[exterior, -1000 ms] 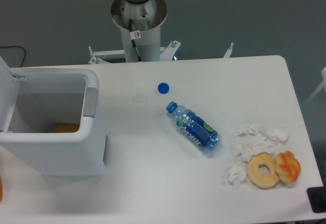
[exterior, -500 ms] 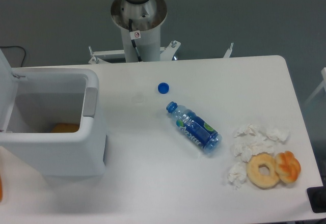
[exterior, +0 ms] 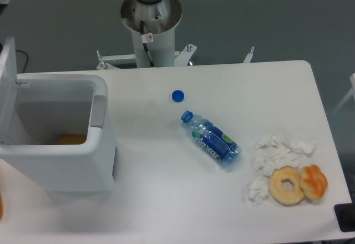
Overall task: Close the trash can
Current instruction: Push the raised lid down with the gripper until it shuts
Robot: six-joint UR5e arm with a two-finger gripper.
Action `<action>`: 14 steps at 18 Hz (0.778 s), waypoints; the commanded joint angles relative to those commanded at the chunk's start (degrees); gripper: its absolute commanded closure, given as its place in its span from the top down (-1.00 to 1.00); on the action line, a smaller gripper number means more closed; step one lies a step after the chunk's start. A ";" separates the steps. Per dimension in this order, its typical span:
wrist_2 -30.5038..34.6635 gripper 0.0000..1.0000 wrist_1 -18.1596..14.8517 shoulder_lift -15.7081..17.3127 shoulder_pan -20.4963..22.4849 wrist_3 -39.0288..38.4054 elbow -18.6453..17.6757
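trash can (exterior: pixel 58 138): sits at the left end of the table (exterior: pixel 183 199), mouth open to the camera, grey latch tab (exterior: pixel 99 111) on its right rim
lid (exterior: pixel 8 91): standing up at the can's far left edge. In the earlier frames only a sliver showed at the picture edge; now more of its face is in view and its top edge reaches higher, so it has swung inward
inside can: an orange object (exterior: pixel 71 139) on the bottom, same spot as before
gripper: cannot tell whether it is open or closed. A white and dark piece at the top left corner is new against the frames before, but it is cut off by the picture edge and I cannot tell what it is
arm base (exterior: pixel 151 19): column behind the table's far edge, unchanged
small round object: blue, on the table right of the can, apart from the bottle, not moved
bottle (exterior: pixel 211 140): clear with blue label, lying on its side mid-table, capped neck pointing up-left, not moved
tissues (exterior: pixel 277 155): crumpled white cluster near the right edge, unchanged
donut (exterior: pixel 287 185): plain ring, touching the tissues, with an orange pastry (exterior: pixel 314 181) right beside it, both unchanged
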 joint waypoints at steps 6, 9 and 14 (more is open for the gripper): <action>0.27 1.00 0.00 2.82 4.48 0.35 -2.21; 0.27 1.00 0.00 2.82 6.33 0.35 -2.21; 3.07 1.00 0.00 2.38 7.21 0.79 -2.30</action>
